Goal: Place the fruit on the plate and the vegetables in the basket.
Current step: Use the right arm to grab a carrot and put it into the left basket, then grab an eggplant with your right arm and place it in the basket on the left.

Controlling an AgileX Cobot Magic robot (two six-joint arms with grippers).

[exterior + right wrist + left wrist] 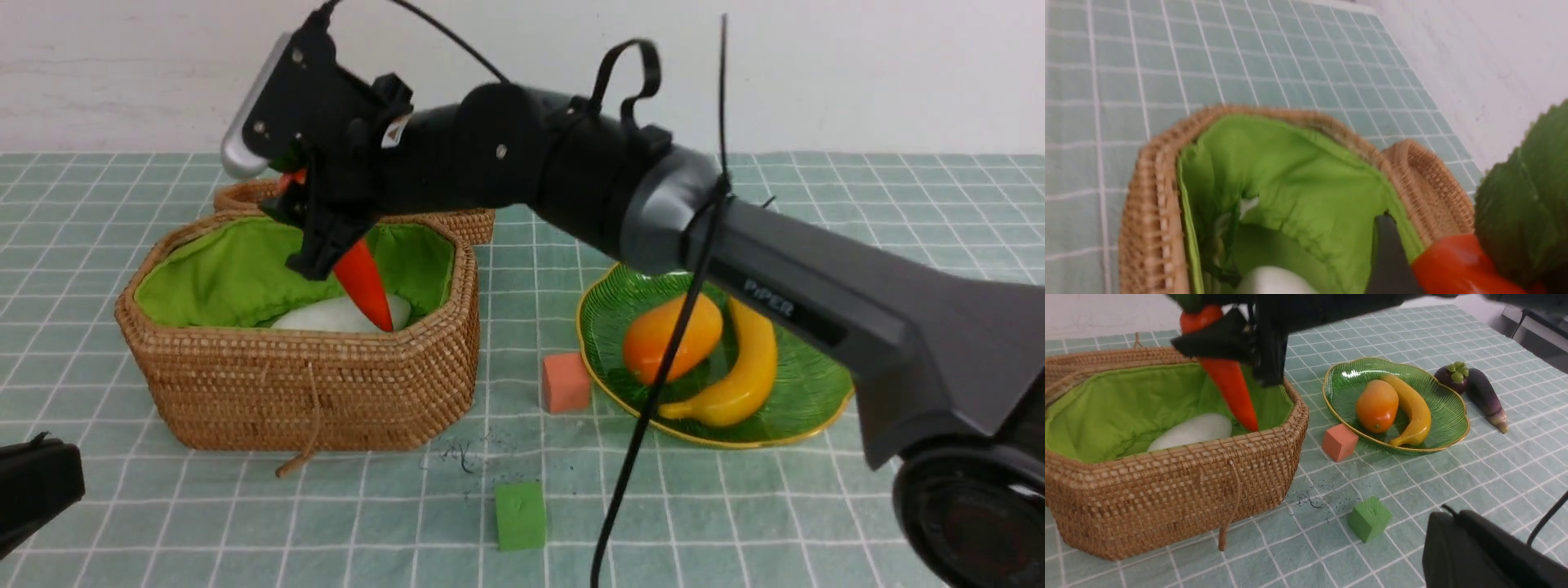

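Right gripper (322,245): we list it clamped on the carrot (366,287), tip down over the basket (326,384), above the radish (322,316). Step: vegetable drop-off. Next, we judge: lower slightly, open jaws. Eggplant (1486,394) outstanding, beside the plate (1349,390).

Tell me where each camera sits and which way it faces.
Front view: between the arms, facing forward at the basket and plate; the right arm crosses it, right jaws gripping the carrot.
Left wrist view: high in front of the basket, facing the plate; left jaws show dark at the edge.
Right wrist view: above the basket, looking down into its lining; one black jaw shows.
Front and left wrist views share the radish, mango and banana.
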